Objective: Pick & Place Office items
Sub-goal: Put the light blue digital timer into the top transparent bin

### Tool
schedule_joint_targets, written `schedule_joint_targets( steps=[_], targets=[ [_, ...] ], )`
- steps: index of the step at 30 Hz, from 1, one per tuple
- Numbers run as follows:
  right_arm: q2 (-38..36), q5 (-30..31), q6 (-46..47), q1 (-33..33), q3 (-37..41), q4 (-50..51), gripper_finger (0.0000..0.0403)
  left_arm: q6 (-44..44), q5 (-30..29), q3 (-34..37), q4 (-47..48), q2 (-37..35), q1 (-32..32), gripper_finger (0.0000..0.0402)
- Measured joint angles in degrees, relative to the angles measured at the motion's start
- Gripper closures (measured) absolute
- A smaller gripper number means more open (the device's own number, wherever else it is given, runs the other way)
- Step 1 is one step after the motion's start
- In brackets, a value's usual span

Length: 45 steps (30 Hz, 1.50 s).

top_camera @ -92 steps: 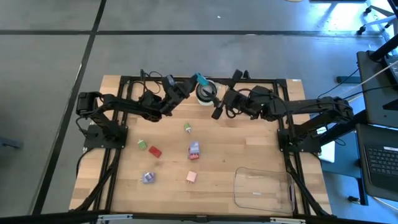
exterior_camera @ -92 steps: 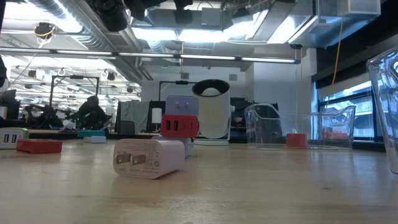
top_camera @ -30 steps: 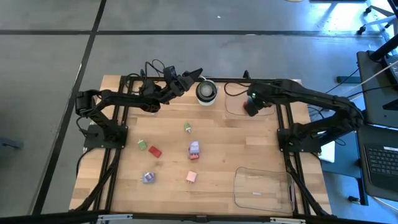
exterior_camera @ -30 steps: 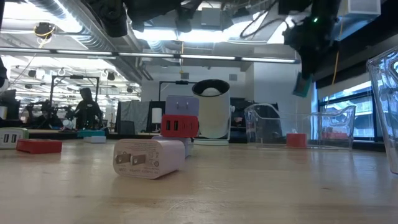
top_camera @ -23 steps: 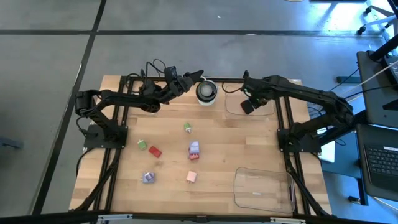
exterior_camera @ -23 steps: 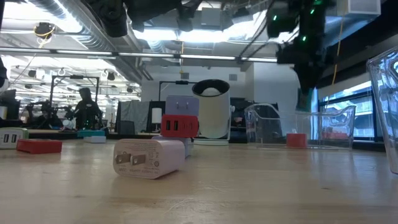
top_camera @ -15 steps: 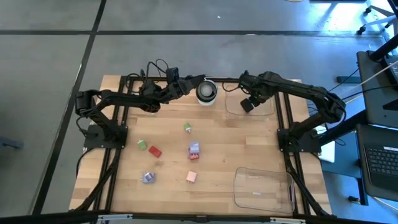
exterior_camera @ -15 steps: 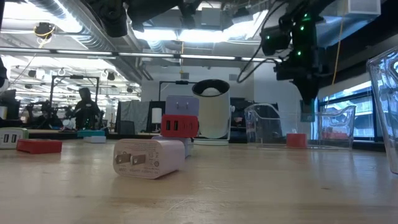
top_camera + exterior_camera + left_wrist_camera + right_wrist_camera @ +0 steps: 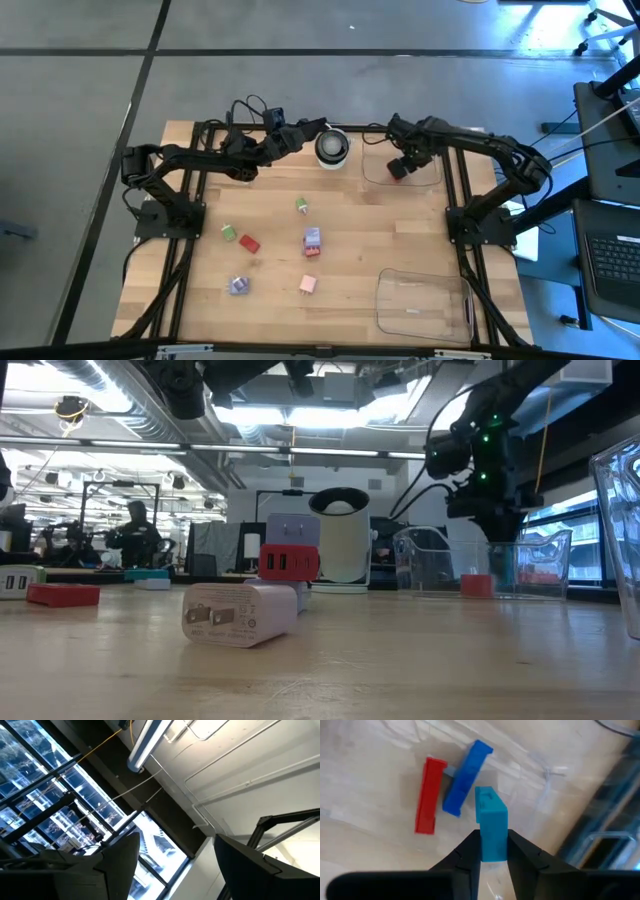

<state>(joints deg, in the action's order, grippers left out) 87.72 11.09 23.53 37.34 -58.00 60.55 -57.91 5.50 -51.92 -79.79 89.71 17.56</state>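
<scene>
My right gripper [image 9: 399,168] is low over the clear far tray [image 9: 425,175], shut on a teal block [image 9: 491,820]. A red piece [image 9: 427,795] and a blue piece [image 9: 466,776] lie on that tray's floor just beyond the block. Several more small pieces lie flat on the wooden table: two green [image 9: 302,206], [image 9: 229,233], a red one [image 9: 249,243], a lilac-and-red pair [image 9: 312,240], a pink one [image 9: 308,285] and a lilac one [image 9: 238,286]. My left gripper [image 9: 316,126] is open in the air at the far edge, beside the round white-and-black object [image 9: 331,147]. My right gripper pinches the teal block between its two fingers [image 9: 469,851], on the two flat sides of the end nearest the wrist [image 9: 492,851]. The fingers point down from above and lie along the block. Its free end points at the tray floor; whether it touches the floor I cannot tell.
A second clear tray [image 9: 421,300] stands at the table's near right corner. Black frame rails run along the left side [image 9: 180,262] and the right side [image 9: 462,250]. A white plug-shaped piece [image 9: 240,613] lies close to the low camera.
My right gripper has come down from high above the far tray to within its walls, now shut on the teal block, and has drifted a little toward the table's left. The pieces on the table have stayed where they were.
</scene>
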Motion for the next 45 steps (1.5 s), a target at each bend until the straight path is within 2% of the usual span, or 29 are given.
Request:
schedule_joint_targets(
  steps=[10, 17, 21, 25, 27, 30, 32, 38, 45],
  targets=[
    [0.0, 1.3, -0.2, 0.0, 0.6, -3.7, 0.0302, 0.1, -0.5, 0.0, 0.0, 0.0, 0.0, 0.0148],
    [0.0, 1.9, -1.9, 0.0, 0.6, -4.9, 0.0226, 0.1, -0.4, 0.0, 0.3, 0.0, 0.0, 0.0148],
    [-0.4, 3.3, -2.1, 0.0, 0.6, -3.6, 0.0181, 0.3, 2.1, 0.0, 0.3, 0.0, 0.0, 0.0148],
    [-1.7, 3.7, -3.0, 0.1, -1.0, -0.3, 0.0161, 8.8, 2.7, 0.0, 0.8, 0.0, 0.0, 0.0148],
    [-3.0, 4.1, -3.7, 0.1, -2.2, 1.1, 0.0159, 14.1, 4.9, 0.0, 2.8, 0.0, 0.1, 0.0148],
    [-5.6, 4.3, -4.8, 0.1, -3.6, 2.2, 0.0163, 17.0, 10.6, 0.0, 8.8, 0.0, 1.0, 0.0148],
    [-7.7, 4.3, -5.6, 0.1, -4.2, 2.2, 0.0167, 17.2, 12.2, 0.0, 16.2, 0.0, 1.6, 0.0148],
    [-12.7, 4.6, -6.3, 0.1, -6.0, 2.1, 0.0174, 23.5, 12.1, 0.0, 39.8, 0.0, 3.1, 0.0148],
    [-14.8, 8.0, -6.2, 0.1, -7.0, 1.6, 0.0175, 32.6, 15.2, 0.0, 58.5, -1.0, 6.2, 0.0148]
  ],
)
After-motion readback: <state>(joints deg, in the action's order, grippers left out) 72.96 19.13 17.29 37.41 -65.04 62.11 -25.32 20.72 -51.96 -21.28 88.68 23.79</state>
